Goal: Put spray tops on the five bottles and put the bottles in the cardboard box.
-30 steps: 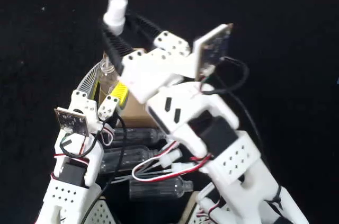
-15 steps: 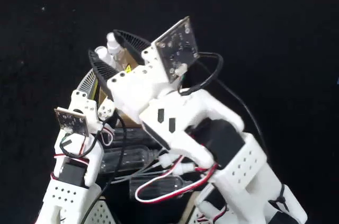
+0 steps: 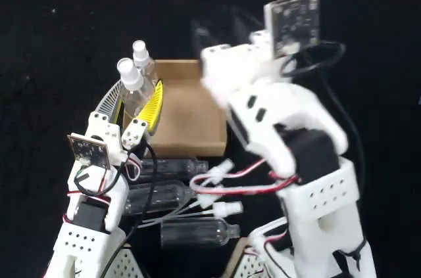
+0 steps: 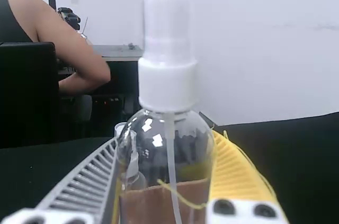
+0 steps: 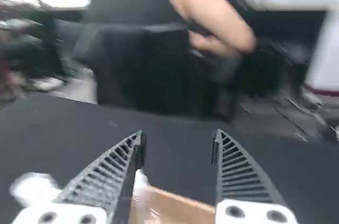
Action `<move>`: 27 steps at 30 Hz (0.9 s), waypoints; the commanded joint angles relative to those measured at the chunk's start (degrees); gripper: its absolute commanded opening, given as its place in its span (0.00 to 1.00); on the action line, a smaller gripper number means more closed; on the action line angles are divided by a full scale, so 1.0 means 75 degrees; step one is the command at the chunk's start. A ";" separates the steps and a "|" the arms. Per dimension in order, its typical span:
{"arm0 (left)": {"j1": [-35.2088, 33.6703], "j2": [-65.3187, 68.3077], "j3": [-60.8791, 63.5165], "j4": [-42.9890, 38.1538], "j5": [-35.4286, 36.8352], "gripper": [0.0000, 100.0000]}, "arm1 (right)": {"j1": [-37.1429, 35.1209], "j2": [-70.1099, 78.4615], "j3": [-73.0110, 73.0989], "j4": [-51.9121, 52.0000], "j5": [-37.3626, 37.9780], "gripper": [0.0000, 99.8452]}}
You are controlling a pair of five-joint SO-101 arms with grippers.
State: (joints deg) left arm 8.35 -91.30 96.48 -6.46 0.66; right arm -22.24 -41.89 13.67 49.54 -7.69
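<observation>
My left gripper point(image 3: 138, 91) is shut on an upright clear bottle point(image 3: 133, 97) that carries a white spray top point(image 3: 127, 71), held at the left edge of the cardboard box point(image 3: 191, 117). In the left wrist view the bottle point(image 4: 167, 150) and its top point(image 4: 167, 75) stand between the grey and yellow fingers. A second capped bottle point(image 3: 141, 56) stands just behind it. My right gripper point(image 5: 177, 139) is open and holds nothing, raised above the box point(image 5: 175, 211). Three uncapped bottles point(image 3: 161, 194) lie on the table in front of the box.
The right arm point(image 3: 283, 120) towers over the box's right side. A loose white spray top point(image 3: 227, 209) with a thin tube lies among the lying bottles, near red and white cables. Black cloth covers the table. A person sits beyond the table's far edge.
The right gripper lowered the white spray top onto the bottle in the left gripper, let go, and swung up and to the right. The left arm stayed still.
</observation>
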 commanded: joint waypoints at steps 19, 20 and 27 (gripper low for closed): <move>0.0053 -0.0047 0.0182 0.0023 0.0012 0.03 | 0.3704 -0.1014 0.7039 -0.3282 0.0035 0.04; 0.0053 -0.0047 0.0182 0.0023 0.0012 0.03 | 0.3856 -0.1014 0.7273 -0.3681 0.0035 0.04; 0.0018 -0.0094 0.0182 0.0023 -0.0012 0.03 | 0.4431 -0.0990 0.8668 -0.5873 0.0082 0.03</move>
State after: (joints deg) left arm 8.35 -91.30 96.48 -6.46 0.66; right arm 9.32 -47.25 75.74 14.46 -7.34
